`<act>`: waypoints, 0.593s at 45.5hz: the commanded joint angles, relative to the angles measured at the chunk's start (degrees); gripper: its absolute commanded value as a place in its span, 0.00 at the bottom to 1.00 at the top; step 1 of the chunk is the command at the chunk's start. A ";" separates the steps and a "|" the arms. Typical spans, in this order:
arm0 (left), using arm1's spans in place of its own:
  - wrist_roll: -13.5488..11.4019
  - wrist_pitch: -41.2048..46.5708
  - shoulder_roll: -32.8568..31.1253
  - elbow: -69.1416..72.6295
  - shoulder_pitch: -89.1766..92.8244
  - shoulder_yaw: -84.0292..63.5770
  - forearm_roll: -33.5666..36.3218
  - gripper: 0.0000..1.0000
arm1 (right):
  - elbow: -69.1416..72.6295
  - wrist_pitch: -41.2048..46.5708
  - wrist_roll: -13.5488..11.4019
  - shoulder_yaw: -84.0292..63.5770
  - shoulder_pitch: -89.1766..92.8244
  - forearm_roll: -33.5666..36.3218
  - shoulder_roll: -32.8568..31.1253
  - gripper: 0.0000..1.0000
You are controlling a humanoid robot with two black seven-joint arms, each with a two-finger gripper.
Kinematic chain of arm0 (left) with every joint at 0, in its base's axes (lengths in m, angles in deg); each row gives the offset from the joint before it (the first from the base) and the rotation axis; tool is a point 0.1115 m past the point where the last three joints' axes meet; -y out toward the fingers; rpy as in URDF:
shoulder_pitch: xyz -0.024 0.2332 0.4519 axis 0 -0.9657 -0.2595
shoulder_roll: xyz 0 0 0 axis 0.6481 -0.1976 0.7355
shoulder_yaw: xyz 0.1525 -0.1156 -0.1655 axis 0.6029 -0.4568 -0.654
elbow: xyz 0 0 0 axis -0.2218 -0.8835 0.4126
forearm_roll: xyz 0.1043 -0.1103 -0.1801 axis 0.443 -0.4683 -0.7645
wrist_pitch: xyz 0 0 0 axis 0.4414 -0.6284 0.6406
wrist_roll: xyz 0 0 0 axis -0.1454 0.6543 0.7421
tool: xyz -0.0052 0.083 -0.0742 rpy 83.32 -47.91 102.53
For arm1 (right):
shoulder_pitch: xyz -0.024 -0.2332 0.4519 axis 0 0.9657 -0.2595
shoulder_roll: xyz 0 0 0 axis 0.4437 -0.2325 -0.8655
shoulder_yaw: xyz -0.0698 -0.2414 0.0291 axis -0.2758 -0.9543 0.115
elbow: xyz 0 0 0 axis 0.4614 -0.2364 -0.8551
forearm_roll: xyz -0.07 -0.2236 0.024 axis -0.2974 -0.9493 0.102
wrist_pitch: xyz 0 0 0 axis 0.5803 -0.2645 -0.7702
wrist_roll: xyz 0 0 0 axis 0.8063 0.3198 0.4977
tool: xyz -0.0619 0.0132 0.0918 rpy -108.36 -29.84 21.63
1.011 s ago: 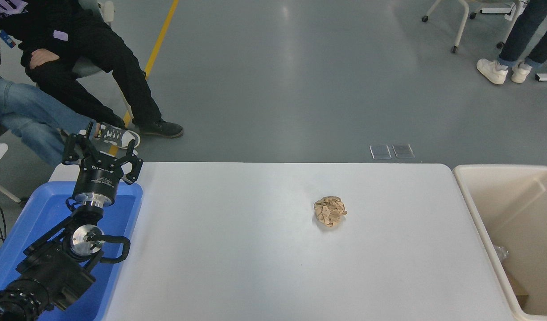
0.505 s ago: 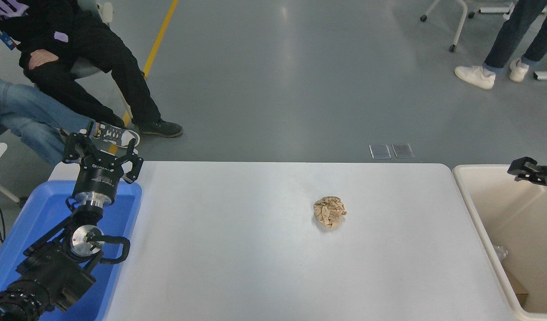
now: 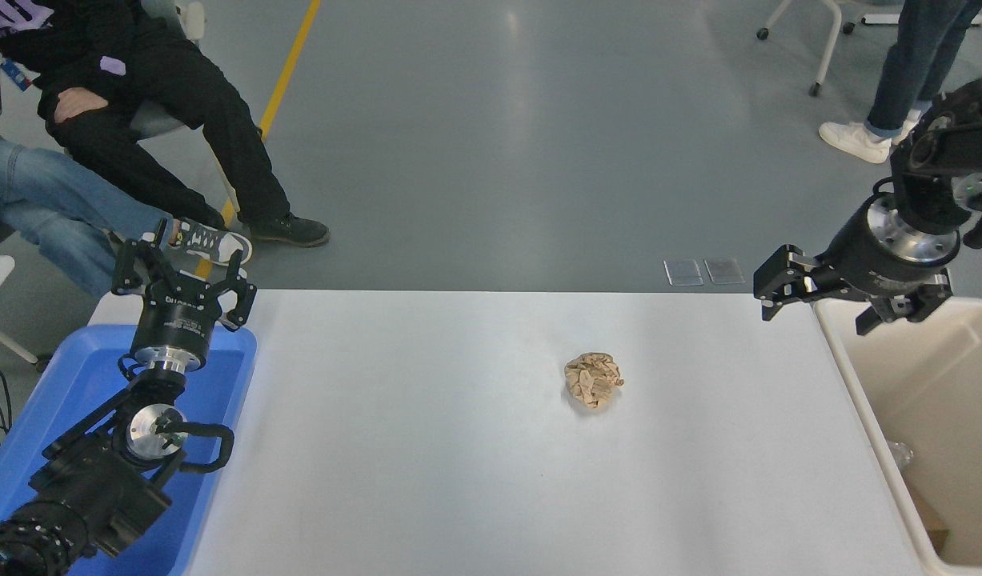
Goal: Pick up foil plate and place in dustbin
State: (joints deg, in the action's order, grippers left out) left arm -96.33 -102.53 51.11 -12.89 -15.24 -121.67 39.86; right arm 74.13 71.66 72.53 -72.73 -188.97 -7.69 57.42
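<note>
Swinging in from the right edge, the right claw (image 3: 815,300) now hangs spread and empty over the dustbin's (image 3: 839,352) far-left corner; no foil plate shows on the bench (image 3: 426,448).

a lone crumpled brown paper ball (image 3: 593,380) sits right of centre on the white worktop (image 3: 426,448), with bare surface on all sides of it. the right tool (image 3: 819,300), fingers spread, hangs over the worktop's far right corner at the rim of the beige dustbin (image 3: 863,400), whose mouth is open from above. at the left edge a blue tray (image 3: 66,384) lies under the parked left tool (image 3: 185,268) and its arm.
</note>
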 commanded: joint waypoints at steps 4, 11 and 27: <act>0.00 0.00 -0.01 -0.01 0.00 -0.04 0.00 0.99 | 0.34 2.85 0.01 1.66 -5.73 0.12 3.76 1.00; 0.00 0.00 -0.01 -0.01 0.00 -0.04 0.00 0.99 | 0.34 2.85 0.01 1.49 -5.12 0.12 4.55 1.00; 0.00 0.00 -0.01 -0.01 0.00 -0.04 0.00 0.99 | -0.01 2.85 0.01 0.87 -6.52 1.70 3.85 1.00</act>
State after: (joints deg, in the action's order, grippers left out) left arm -96.34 -102.53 51.11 -12.90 -15.24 -121.71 39.86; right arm 74.33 74.34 72.55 -71.66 -194.16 -7.52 61.44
